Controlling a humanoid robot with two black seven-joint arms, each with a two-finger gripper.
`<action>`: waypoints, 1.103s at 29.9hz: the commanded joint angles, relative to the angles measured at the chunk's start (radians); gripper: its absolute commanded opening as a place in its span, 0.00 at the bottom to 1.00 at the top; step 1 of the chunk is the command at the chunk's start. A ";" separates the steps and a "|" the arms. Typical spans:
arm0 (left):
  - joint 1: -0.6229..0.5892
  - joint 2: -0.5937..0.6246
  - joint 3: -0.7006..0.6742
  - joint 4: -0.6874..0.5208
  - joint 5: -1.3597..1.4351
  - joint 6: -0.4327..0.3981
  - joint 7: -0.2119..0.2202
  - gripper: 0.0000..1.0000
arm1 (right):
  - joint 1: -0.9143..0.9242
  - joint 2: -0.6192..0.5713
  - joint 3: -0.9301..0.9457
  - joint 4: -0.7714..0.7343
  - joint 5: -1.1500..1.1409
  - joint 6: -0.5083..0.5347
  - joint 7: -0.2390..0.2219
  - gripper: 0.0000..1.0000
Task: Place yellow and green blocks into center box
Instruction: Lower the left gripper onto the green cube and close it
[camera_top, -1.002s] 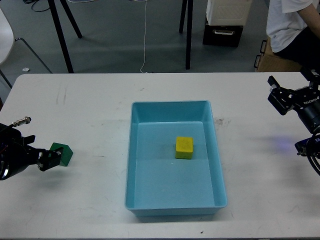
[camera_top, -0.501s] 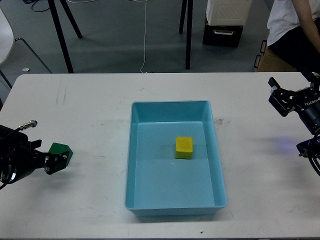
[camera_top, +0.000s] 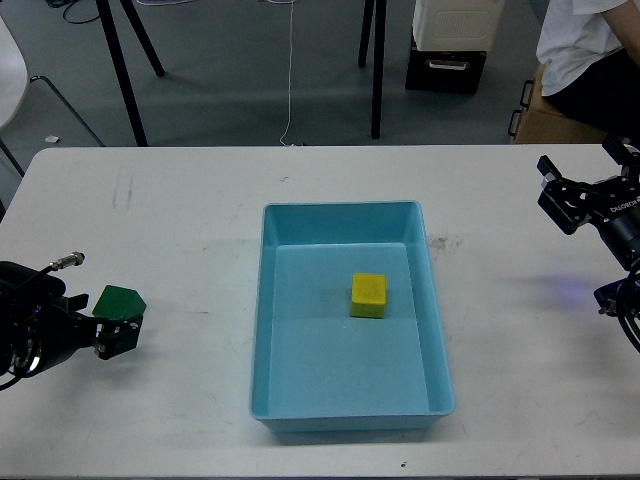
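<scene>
Yellow block (camera_top: 368, 295) inside blue box (camera_top: 437, 345) mid-table (camera_top: 200, 200), left gripper (camera_top: 115, 330) jaws open at green block (camera_top: 119, 300), right gripper (camera_top: 582, 185) jaws wide, holding nothing

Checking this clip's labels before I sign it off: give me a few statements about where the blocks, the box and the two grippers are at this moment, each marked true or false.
1. The yellow cube-shaped block lies inside the light blue plastic box. True.
2. The green block is also inside the box. False: it is at the table's left side, outside the box, at the left gripper.
3. The right gripper holds a block. False: it is at the right edge of the white table with nothing between its fingers.
4. The box sits near the middle of the table. True.
5. The yellow block rests against the box's left wall. False: it lies right of centre, clear of the walls.
</scene>
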 joint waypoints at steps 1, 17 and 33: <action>-0.001 -0.006 0.000 0.000 0.001 0.000 0.000 1.00 | -0.001 0.000 0.000 -0.002 0.000 0.000 0.000 0.99; -0.013 -0.023 -0.002 0.032 0.000 0.000 0.006 1.00 | -0.002 0.000 0.001 -0.002 -0.006 0.000 0.000 0.99; -0.044 -0.063 0.001 0.065 0.003 0.000 0.000 0.74 | -0.010 -0.009 0.008 -0.002 -0.006 0.000 0.000 0.99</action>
